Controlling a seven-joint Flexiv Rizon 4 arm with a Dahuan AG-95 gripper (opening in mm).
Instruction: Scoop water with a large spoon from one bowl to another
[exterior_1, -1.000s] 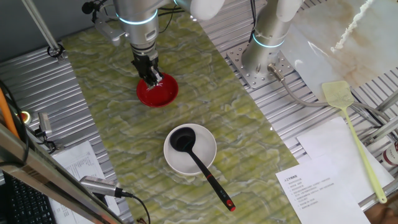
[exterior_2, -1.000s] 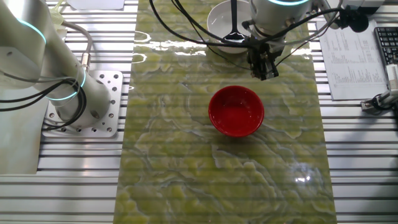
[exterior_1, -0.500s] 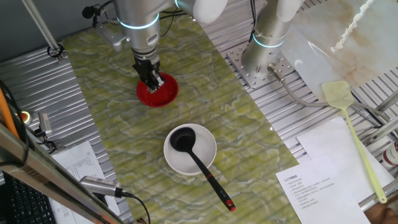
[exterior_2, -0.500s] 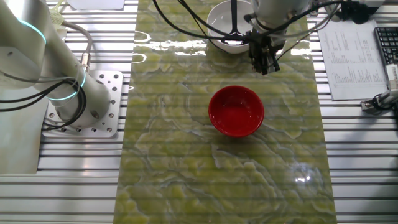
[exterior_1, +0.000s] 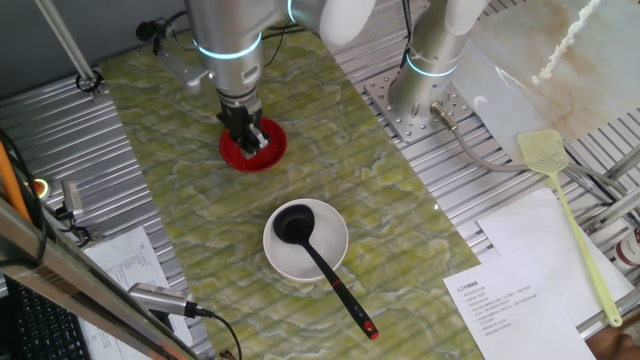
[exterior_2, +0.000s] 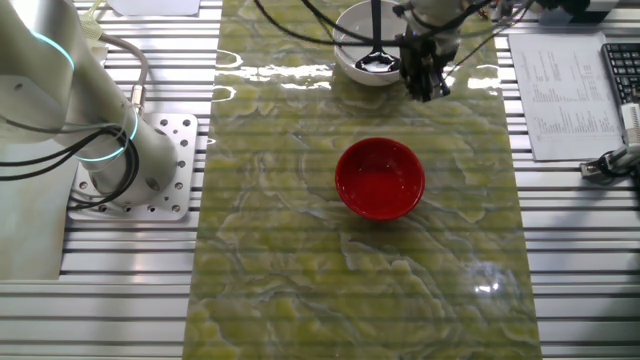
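Observation:
The black ladle (exterior_1: 322, 268) rests in the white bowl (exterior_1: 334, 252), its scoop inside and its red-tipped handle over the near rim. In the other fixed view the ladle (exterior_2: 375, 60) lies in the white bowl (exterior_2: 347, 45) at the top edge. The red bowl (exterior_1: 262, 156) stands farther along the mat; it also shows mid-mat in the other view (exterior_2: 380, 180). My gripper (exterior_1: 247, 135) points down, empty, its fingers slightly apart. In the other view the gripper (exterior_2: 424, 88) hangs between the two bowls, beside the white bowl's rim.
A second robot base (exterior_1: 425, 95) is bolted beside the green mat (exterior_1: 330, 150). Papers (exterior_1: 530, 270) and a yellow fly swatter (exterior_1: 570, 220) lie to the right. A microphone-like device (exterior_1: 160, 298) and cables lie at the lower left.
My gripper has moved away from above the red bowl toward the white bowl with the ladle. Bowls and ladle have not moved.

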